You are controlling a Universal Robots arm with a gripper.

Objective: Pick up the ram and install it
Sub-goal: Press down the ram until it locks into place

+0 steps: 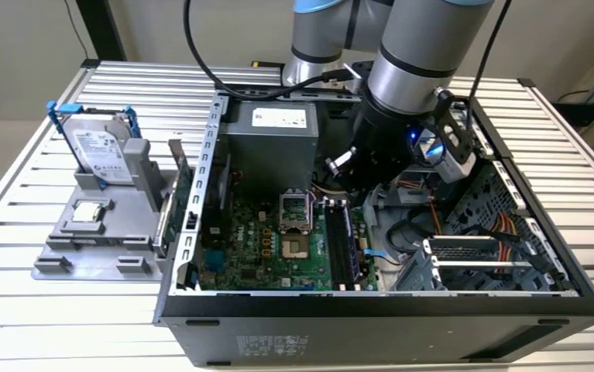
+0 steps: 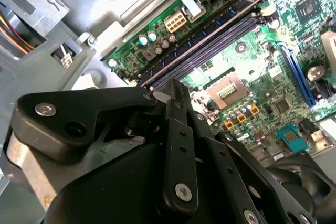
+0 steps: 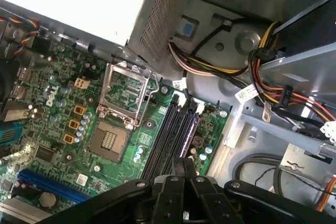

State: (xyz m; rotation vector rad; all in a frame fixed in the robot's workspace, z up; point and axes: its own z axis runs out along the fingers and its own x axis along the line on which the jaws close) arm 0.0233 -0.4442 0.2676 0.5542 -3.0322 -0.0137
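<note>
In the exterior view my gripper (image 1: 354, 184) is down inside the open computer case, over the far end of the memory slots. A slim dark ram (image 1: 345, 236) stands on edge in those slots, right of the empty CPU socket (image 1: 297, 209). In both wrist views the black fingers come together just above the slots (image 3: 176, 129) (image 2: 210, 43), and my gripper (image 3: 182, 162) (image 2: 176, 85) is shut with nothing showing between the fingers. Whether the tips touch the ram I cannot tell.
The power supply (image 1: 268, 132) sits at the case's far end, with cable bundles (image 3: 273, 87) and the drive cage (image 1: 482, 256) on the exterior view's right. Outside the case, a grey stand (image 1: 101, 232) holds a blue-framed hard drive (image 1: 101, 151) and a small silver chip (image 1: 90, 210).
</note>
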